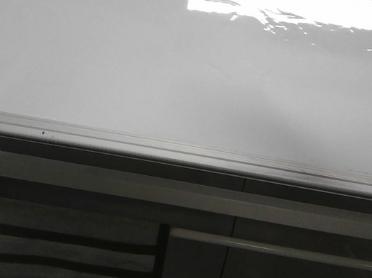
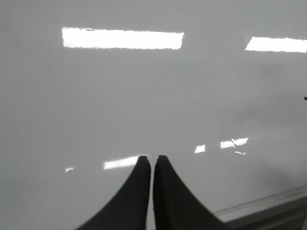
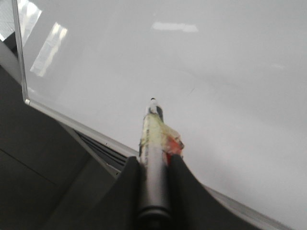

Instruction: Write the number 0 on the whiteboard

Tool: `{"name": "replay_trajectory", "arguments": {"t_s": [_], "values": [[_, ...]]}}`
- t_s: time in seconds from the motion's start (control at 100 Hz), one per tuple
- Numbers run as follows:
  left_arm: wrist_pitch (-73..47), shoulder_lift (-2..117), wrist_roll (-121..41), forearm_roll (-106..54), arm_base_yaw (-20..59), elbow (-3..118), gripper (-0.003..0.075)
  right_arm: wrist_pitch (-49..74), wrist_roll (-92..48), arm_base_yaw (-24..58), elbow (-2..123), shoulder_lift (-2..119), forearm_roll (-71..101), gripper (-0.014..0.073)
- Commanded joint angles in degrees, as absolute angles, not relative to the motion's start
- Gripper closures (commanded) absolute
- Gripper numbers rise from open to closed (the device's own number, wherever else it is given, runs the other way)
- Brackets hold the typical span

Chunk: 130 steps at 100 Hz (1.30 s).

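The whiteboard point(image 1: 183, 74) is a glossy white board that fills the upper front view and reflects ceiling lights. Neither gripper shows in the front view. In the left wrist view my left gripper point(image 2: 152, 157) hangs over the whiteboard point(image 2: 144, 86), its dark fingers shut together with nothing between them. My right gripper point(image 3: 153, 158) is shut on a marker pen point(image 3: 152, 129) wrapped in yellowish and red tape. The pen's dark tip point(image 3: 153, 101) points at the whiteboard point(image 3: 216, 72) near its lower edge; whether it touches I cannot tell. The number 0 is out of view.
A silver-grey aluminium frame point(image 1: 169, 152) runs along the board's lower edge, also seen as the frame edge point(image 3: 72, 120) and the frame strip point(image 2: 268, 203). Dark grey slatted panels point(image 1: 45, 244) lie below it. A faint short mark point(image 3: 192, 89) sits on the board beyond the pen tip.
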<state>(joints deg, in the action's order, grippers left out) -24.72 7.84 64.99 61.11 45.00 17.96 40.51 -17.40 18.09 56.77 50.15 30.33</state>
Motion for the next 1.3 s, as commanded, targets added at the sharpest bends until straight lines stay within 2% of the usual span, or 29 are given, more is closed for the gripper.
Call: {"name": "replay_trajectory", "arguments": {"t_s": [0.0, 1.29], "values": [[-22.38, 8.60, 65.52, 62.75, 44.88, 19.56, 0.0740, 34.25, -18.14, 17.66, 58.65, 51.02, 32.16, 0.0640], [-22.28, 8.60, 65.52, 62.75, 44.88, 19.56, 0.0740, 22.16, -18.23, 17.66, 58.74, 57.85, 31.60, 0.0640]]}}
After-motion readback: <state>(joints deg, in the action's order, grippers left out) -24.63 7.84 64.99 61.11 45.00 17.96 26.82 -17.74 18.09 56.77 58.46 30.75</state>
